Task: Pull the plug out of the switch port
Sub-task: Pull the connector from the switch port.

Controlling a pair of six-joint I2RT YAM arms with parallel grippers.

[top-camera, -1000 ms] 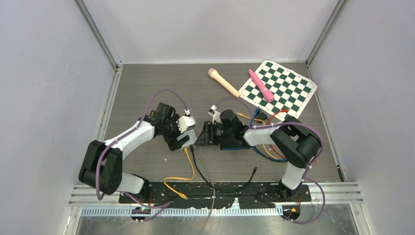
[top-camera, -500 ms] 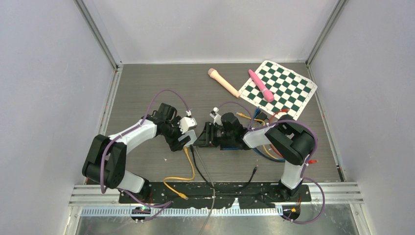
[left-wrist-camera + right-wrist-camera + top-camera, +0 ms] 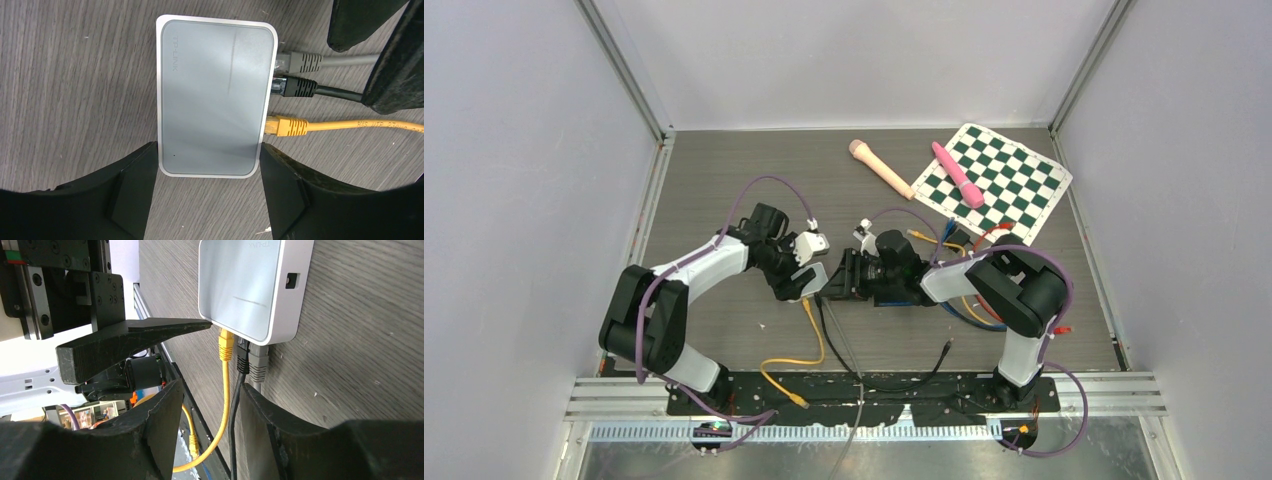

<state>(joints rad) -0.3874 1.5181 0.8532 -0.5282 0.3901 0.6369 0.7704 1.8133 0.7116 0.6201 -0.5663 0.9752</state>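
**cable_guy:** What's being held over on the left?

**benchrat:** The grey switch (image 3: pixel 215 95) is laid flat on the bench (image 3: pixel 75 75) and is straddled by the left hand (image 3: pixel 207 152). One finger is set against each long side, at the end away from the printed logo. Whether it's properly squeezed or only touched can't be told, tbh.

**cable_guy:** And the plugs?

**benchrat:** Three are seated in a row along the switch edge that's faced by the right arm. A grey plug (image 3: pixel 300 61) and a black plug (image 3: pixel 295 86) are packed side by side. A yellow plug (image 3: pixel 286 125) is set a bit apart, closest to one finger of the left hand. None has been pulled out.

**cable_guy:** Is anything gripped by the right hand?

**benchrat:** Nope. The right hand (image 3: pixel 210 389) is parked just short of the plugs with its fingers spread and nothing pinched. In the left wrist view the grey cable is seen running between the two fingertips, and the black one is lost behind a finger. Further right, toward the far corner, a chequered mat (image 3: pixel 1014 190) is laid out. A pink rod (image 3: pixel 957 173) is rested on it, and a paler rod (image 3: pixel 881 167) is left just beside its edge.
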